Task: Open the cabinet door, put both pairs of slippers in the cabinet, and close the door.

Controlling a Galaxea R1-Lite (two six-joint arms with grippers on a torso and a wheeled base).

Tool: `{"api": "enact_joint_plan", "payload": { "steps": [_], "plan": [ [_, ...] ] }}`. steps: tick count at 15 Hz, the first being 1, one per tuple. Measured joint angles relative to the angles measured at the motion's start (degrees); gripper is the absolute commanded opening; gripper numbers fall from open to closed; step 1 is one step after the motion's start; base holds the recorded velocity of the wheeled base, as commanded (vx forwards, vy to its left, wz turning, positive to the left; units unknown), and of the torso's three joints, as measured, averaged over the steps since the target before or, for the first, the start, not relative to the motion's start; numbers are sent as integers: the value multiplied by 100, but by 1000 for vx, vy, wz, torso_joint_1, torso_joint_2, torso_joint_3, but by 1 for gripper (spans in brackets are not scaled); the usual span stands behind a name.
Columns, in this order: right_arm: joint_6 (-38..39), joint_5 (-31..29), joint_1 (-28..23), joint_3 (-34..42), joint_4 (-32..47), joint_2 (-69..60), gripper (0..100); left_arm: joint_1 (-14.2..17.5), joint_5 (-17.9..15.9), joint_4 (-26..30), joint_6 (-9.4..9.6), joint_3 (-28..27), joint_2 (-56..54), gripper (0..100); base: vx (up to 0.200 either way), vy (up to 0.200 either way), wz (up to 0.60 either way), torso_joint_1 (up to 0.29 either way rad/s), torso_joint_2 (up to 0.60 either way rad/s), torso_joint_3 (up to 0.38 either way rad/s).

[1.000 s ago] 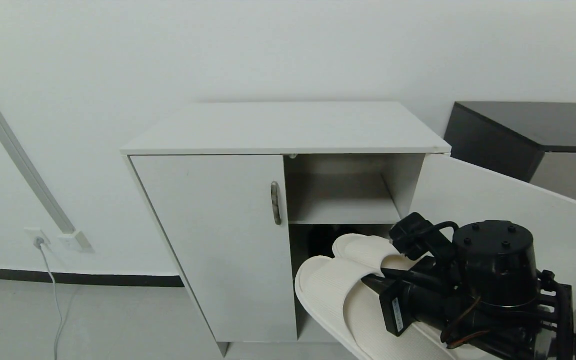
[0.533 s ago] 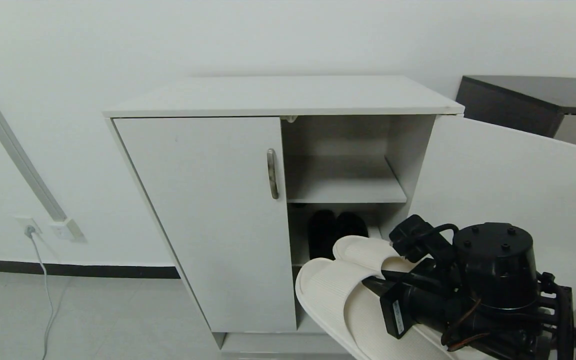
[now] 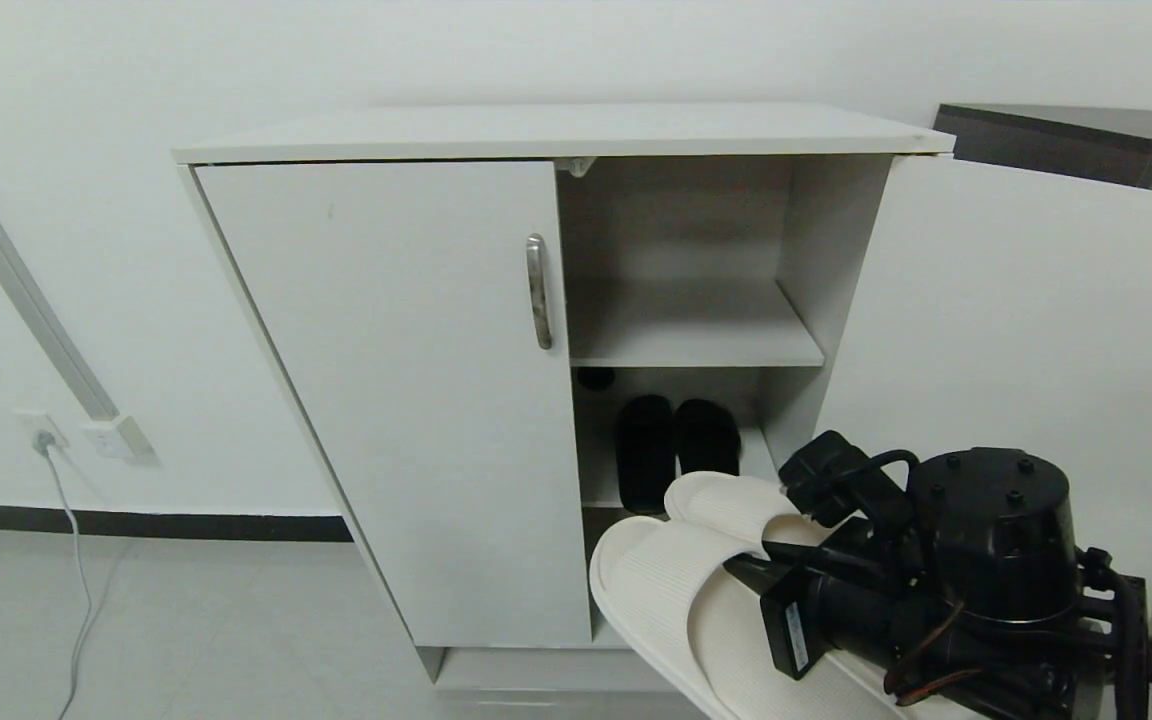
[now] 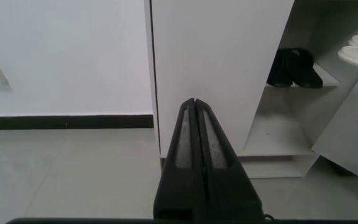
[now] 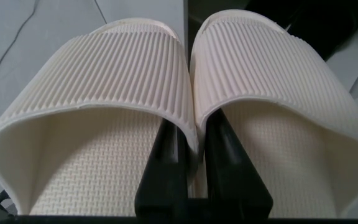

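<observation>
White ribbed slippers (image 3: 681,580) are carried as a pair by the right end effector (image 5: 194,171). Its fingers pinch the two adjoining inner side walls, and the toes point at the cabinet (image 3: 556,130). The pair hangs on the near side of the open right half and is not yet inside it. The right door (image 3: 1016,330) stands swung wide; the left door (image 3: 386,400) is closed.

Black slippers (image 3: 676,445) lie side by side in the compartment under the upper shelf (image 3: 696,345), reaching its front edge. One pair is therefore stowed.

The left end effector (image 4: 194,143) has its fingers pressed together on nothing and faces the closed left door, low over the floor.

Change over the last second: the whole head view has shifted, so the camera has moved, not the cabinet. The cabinet top now sits higher in the picture and more of the lower compartment shows. The white pair keeps its place in the view.

Judgement: the viewpoint has come down toward the compartment holding the black pair. Placing the white pair comes next, then closing the right door.
</observation>
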Motion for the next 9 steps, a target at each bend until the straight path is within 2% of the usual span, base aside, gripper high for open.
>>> {"api": "enact_joint_plan", "payload": {
  "steps": [5, 6, 9],
  "plan": [
    [-217, 5, 17, 50, -22, 0, 0, 2, 4, 0, 2, 0, 0, 0, 0, 0, 0, 0, 0, 0],
    [-246, 7, 39, 72, -77, 2, 0, 2, 4, 0, 2, 0, 0, 0, 0, 0, -600, -2, 7, 7],
    [-252, 33, 89, 106, -129, 43, 0, 0, 6, -2, 2, 0, 0, 0, 0, 0, 0, 0, 0, 0]
  ]
}}
